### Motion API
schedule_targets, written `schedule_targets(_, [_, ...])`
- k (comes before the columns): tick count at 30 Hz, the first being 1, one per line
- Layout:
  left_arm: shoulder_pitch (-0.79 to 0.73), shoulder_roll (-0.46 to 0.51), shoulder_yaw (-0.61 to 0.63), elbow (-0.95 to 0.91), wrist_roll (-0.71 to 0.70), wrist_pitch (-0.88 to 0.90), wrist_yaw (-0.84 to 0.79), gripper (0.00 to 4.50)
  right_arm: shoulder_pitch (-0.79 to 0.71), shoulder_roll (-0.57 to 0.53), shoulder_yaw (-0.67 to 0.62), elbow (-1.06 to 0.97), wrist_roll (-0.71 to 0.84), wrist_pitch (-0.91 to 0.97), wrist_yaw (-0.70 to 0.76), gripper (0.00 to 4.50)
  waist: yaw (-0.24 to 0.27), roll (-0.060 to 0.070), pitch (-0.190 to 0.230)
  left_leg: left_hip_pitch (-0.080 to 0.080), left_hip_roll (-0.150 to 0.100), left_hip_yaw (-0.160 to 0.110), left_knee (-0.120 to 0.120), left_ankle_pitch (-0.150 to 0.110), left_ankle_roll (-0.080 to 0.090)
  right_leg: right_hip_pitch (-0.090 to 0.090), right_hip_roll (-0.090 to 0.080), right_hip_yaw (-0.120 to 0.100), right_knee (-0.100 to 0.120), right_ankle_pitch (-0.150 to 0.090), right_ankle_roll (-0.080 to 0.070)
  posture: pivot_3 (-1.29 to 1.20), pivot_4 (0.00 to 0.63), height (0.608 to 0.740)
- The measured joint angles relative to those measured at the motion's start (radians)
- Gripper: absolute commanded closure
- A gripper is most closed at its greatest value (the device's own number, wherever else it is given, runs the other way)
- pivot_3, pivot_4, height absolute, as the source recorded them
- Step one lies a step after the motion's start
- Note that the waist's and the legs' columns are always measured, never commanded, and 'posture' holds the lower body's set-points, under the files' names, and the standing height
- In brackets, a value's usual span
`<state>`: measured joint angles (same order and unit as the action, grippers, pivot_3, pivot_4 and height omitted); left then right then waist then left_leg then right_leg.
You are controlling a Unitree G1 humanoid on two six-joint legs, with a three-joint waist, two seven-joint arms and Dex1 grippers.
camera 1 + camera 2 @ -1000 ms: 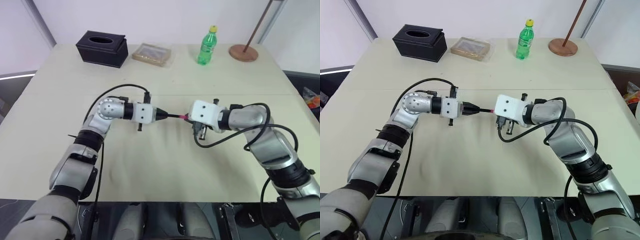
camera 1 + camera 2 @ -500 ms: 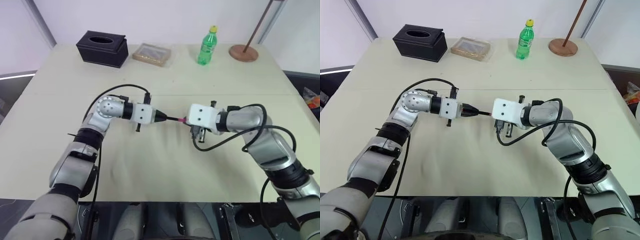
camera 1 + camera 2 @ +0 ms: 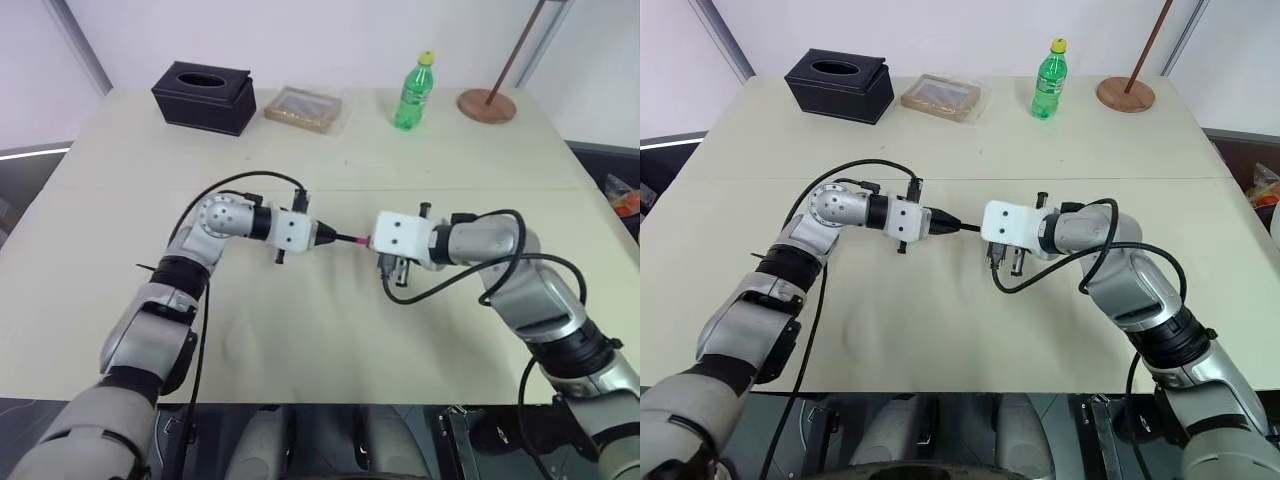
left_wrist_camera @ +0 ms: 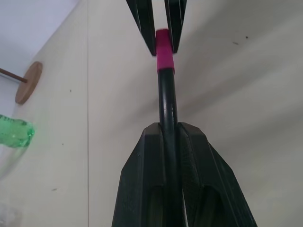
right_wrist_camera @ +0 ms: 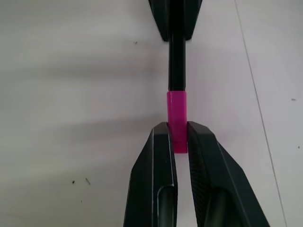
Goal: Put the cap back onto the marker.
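My two grippers meet tip to tip over the middle of the table (image 3: 300, 330). The left gripper (image 4: 169, 130) is shut on the thin black marker (image 4: 166, 99), which points toward the right gripper. The right gripper (image 5: 178, 127) is shut on the small bright pink cap (image 5: 176, 111). The cap sits in line with the marker (image 5: 177, 61) and covers its end, with no gap showing between them. In the left eye view the marker (image 3: 345, 238) spans the short space between both hands, and the cap (image 3: 366, 241) is at the right gripper's tip.
Along the far edge stand a black tissue box (image 3: 204, 97), a flat clear-wrapped packet (image 3: 303, 108), a green bottle (image 3: 415, 92) and a round wooden base with a rod (image 3: 487, 104). Black cables loop off both wrists above the table.
The two grippers have drawn a little closer together, so less of the black marker shows between them. Both stay shut.
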<state>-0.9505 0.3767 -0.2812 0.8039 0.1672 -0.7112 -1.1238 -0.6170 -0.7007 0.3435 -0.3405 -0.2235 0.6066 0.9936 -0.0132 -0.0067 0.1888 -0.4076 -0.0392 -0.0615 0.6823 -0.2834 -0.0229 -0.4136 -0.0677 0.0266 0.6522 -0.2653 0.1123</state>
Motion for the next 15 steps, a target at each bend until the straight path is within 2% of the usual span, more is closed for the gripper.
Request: schedule_targets(15, [0.003,0.000,0.011,-0.001,-0.023,0.044,-0.010,4.50,-0.014,0.020,0.000,0.021,-0.012,-0.002,-0.011,4.44,0.000,0.000,0.000,0.000,0.000,0.000,0.000,0.000,0.000,0.000,0.000,0.000,0.000,0.000,0.000,0.00,0.150,0.740])
